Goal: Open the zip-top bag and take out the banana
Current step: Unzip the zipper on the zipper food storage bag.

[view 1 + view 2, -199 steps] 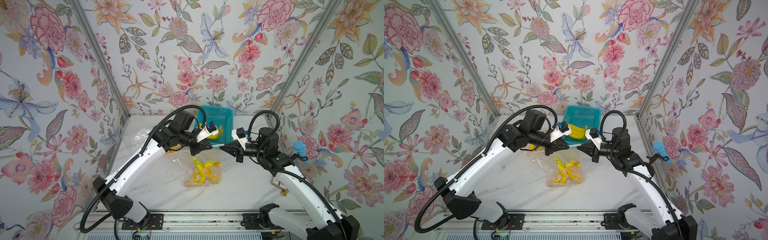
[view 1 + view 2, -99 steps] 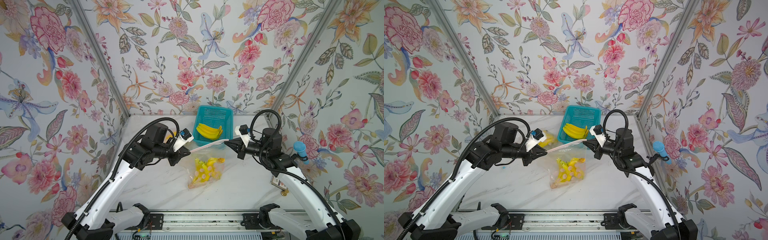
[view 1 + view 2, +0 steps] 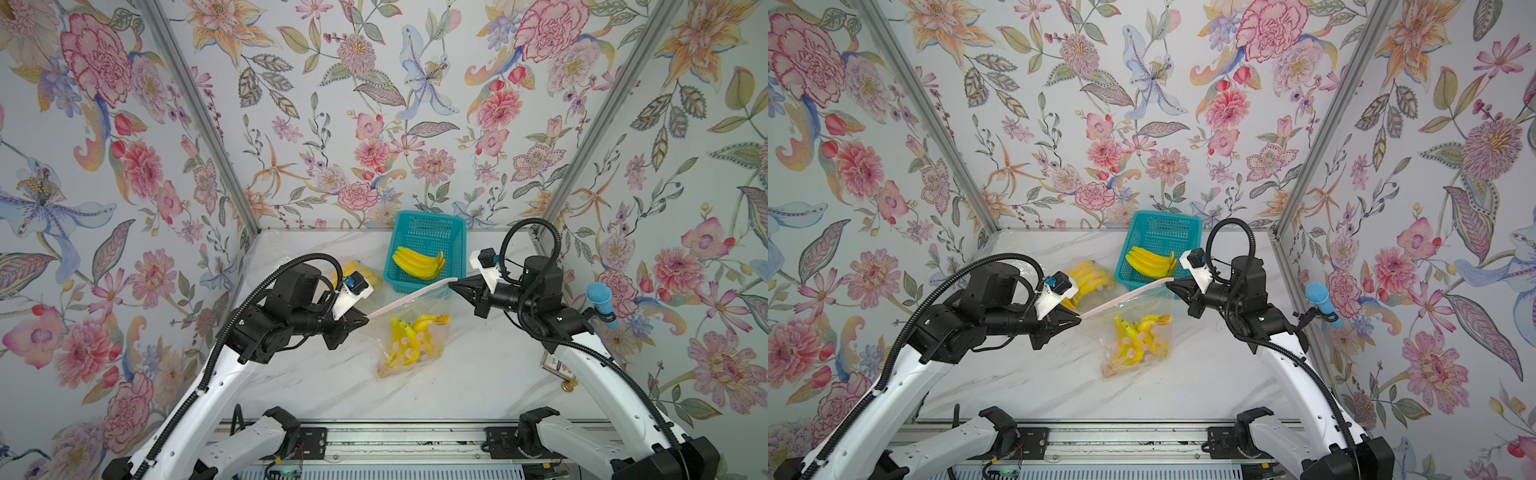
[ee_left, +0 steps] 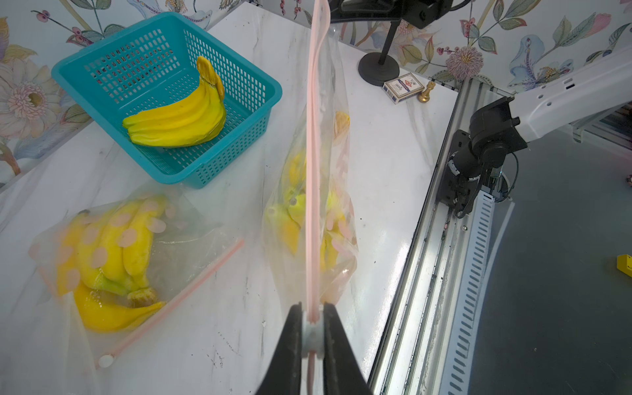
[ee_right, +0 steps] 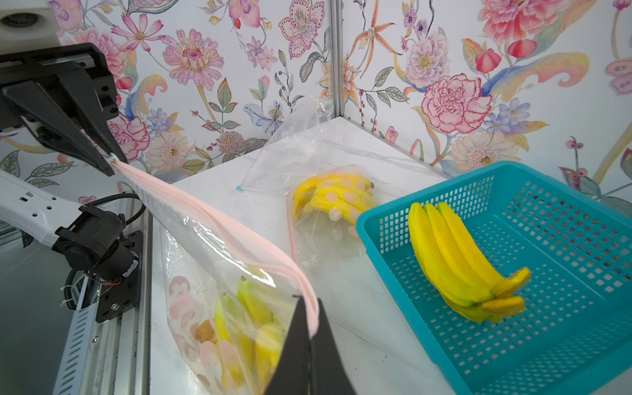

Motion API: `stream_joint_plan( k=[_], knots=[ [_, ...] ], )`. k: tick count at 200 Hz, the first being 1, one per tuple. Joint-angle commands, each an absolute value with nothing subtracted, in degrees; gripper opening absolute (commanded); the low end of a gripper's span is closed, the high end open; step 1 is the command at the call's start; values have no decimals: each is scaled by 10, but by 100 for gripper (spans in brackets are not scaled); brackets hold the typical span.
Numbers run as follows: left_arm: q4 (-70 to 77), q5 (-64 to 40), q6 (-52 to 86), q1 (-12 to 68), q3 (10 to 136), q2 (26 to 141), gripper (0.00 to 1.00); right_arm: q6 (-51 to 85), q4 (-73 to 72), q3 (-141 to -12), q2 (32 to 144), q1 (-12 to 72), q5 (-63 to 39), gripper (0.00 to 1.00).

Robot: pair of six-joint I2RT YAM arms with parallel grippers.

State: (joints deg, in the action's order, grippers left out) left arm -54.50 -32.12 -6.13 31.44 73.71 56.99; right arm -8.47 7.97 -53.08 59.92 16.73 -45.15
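Two grippers: both are clenched on the same zip-top bag [image 3: 426,303], one at each end of its pink zip strip [image 3: 410,298].
Left gripper [image 4: 312,307]: the jaws pinch the white slider [image 4: 312,333] at its end of the strip.
Right gripper [image 5: 309,307]: the jaws are pressed together on the opposite end of the strip.
Bag position: it is held up between the two arms, with the strip stretched straight. The clear body hangs below the strip, over the table [image 3: 311,374]. I cannot tell whether its bottom touches the marble.
Banana [image 3: 409,338]: a yellow bunch inside the hanging bag, in its lower part.
Basket [image 3: 430,230]: teal, at the back of the table, behind the strip. It holds a bare bunch [image 3: 417,262].
Second bag [image 4: 113,246]: it lies flat on the table near the left gripper, with bananas inside, apart from the held bag.
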Motion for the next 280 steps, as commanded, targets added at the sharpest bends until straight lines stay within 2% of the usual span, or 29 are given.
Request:
stream_joint_plan(
  k=[1, 37, 42, 51, 63, 69, 84, 89, 92, 123, 157, 185, 236, 263, 280],
  knots=[
    [-586, -307, -49, 306, 728, 553, 12, -82, 71, -519, 592, 162, -416, 0],
    [-560, -312, -29, 305, 732, 578, 11, -71, 74, -527, 598, 178, -415, 0],
    [-557, -310, -28, 305, 732, 579, 11, -65, 76, -529, 598, 178, -414, 8],
    [-548, -308, -24, 306, 734, 580, 11, -52, 85, -534, 598, 178, -404, 30],
    [-529, -314, -15, 307, 731, 577, 11, -37, 105, -543, 595, 177, -392, 39],
    [-518, -319, -9, 307, 728, 576, 11, -29, 119, -546, 592, 178, -383, 47],
    [-492, -331, 3, 311, 721, 576, 11, 9, 158, -558, 580, 176, -356, 81],
    [-486, -335, 5, 313, 721, 576, 11, 24, 172, -562, 575, 175, -348, 97],
    [-484, -338, 5, 315, 721, 577, 11, 37, 180, -563, 571, 175, -344, 100],
    [-465, -351, 9, 341, 718, 586, 11, 224, 272, -586, 536, 169, -276, 100],
    [-441, -364, 16, 360, 703, 589, 11, 383, 380, -651, 586, 185, -331, 100],
    [-425, -364, 23, 378, 696, 595, 11, 430, 413, -712, 624, 247, -295, 100],
    [-410, -359, 30, 392, 696, 594, 11, 484, 414, -737, 672, 315, -238, 97],
    [-411, -355, 32, 393, 697, 588, 11, 483, 414, -745, 693, 323, -237, 93],
    [-412, -355, 32, 394, 696, 586, 11, 489, 409, -737, 701, 327, -242, 86]
  ],
)
